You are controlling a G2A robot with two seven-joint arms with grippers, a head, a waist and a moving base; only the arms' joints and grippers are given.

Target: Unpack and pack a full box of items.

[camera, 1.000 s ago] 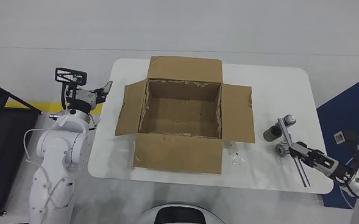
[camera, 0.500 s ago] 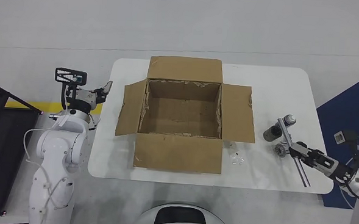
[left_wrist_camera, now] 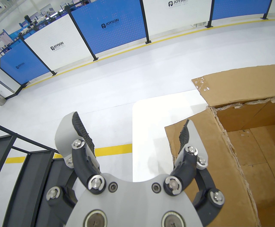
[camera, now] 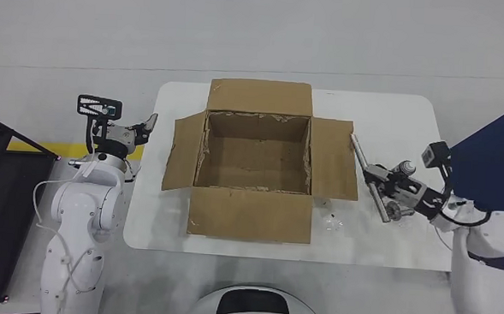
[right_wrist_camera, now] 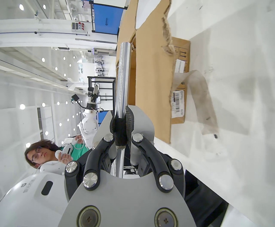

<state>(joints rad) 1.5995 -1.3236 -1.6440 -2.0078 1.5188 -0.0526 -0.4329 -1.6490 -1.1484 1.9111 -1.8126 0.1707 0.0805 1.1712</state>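
Right gripper (right_wrist_camera: pixel 121 114) clenched on metal rod (right_wrist_camera: pixel 122 73), long end aimed at open box (camera: pixel 249 215), likely for loading. Rod tip at right flap (camera: pixel 333 157) edge, above table (camera: pixel 382 121). Left gripper (left_wrist_camera: pixel 131 126) spread, empty, parked beyond left flap (camera: pixel 184 149), probably keeping loading path free

the rod (right_wrist_camera: pixel 122 81) has its rear end sticking out past the right claw (right_wrist_camera: pixel 120 117); small bits (camera: pixel 333 219) near the claw are too small to tell.

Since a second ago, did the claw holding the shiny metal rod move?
Yes. The right claw, shut on the metal rod, moved from near the table's right edge toward the cardboard box, up beside its right flap.
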